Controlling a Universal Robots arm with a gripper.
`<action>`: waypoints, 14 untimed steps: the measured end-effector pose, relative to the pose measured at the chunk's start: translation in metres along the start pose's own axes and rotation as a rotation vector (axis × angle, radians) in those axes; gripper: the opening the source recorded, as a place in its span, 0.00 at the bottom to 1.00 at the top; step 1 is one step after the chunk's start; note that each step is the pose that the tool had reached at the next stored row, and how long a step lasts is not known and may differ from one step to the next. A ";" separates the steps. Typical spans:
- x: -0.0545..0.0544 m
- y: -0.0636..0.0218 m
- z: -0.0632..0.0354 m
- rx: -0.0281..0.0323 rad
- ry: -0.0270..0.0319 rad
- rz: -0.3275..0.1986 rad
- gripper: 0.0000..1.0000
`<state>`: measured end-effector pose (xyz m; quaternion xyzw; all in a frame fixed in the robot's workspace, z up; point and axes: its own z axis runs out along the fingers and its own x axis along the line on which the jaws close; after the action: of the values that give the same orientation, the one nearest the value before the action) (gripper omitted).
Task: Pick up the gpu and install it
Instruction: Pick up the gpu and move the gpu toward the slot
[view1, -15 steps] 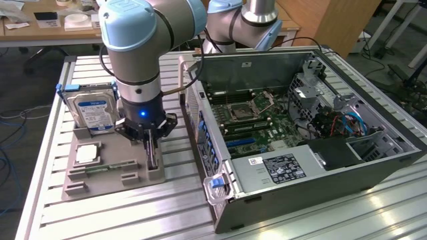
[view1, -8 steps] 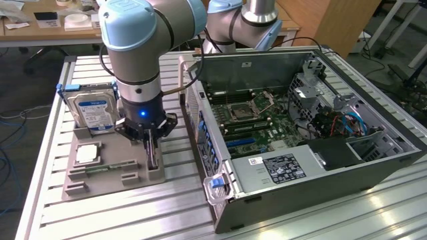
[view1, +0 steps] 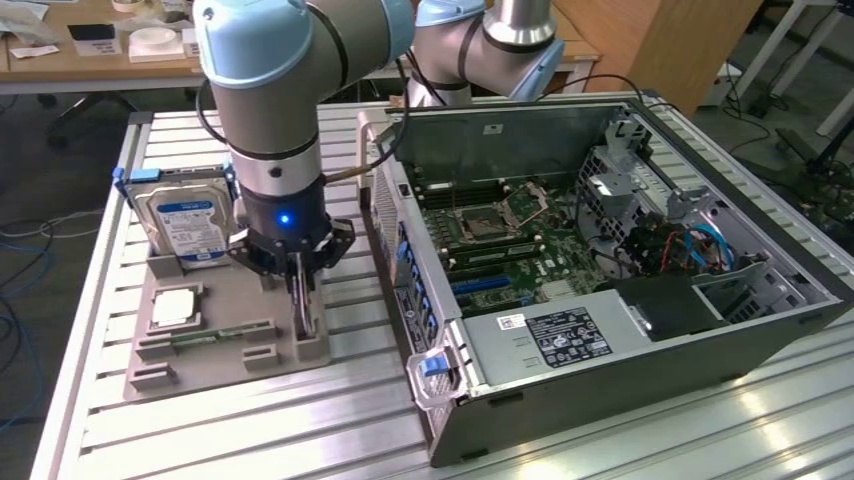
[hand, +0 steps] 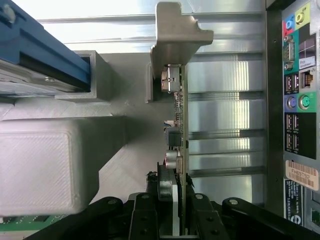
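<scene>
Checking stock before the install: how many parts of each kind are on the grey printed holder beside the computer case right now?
hard drive: 1
processor chip: 1
memory stick: 1
gpu: 1
Total: 4

Nothing legible here: the hard drive (view1: 187, 225) carries a blue-and-white label and the power supply (view1: 561, 335) a dark printed sticker, both too small to read. A pale tag (hand: 301, 174) on the computer's rear panel (hand: 276, 125) bears characters I cannot make out.
</scene>
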<state>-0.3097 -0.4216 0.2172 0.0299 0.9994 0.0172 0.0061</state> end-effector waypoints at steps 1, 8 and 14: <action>0.000 0.0001 -0.0025 -0.0002 0.0000 0.000 0.28; 0.000 0.0005 -0.0141 -0.0007 0.0000 0.000 0.28; 0.000 0.0007 -0.0204 -0.0014 0.0002 0.000 0.28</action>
<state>-0.3097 -0.4216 0.2376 0.0299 0.9994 0.0179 0.0060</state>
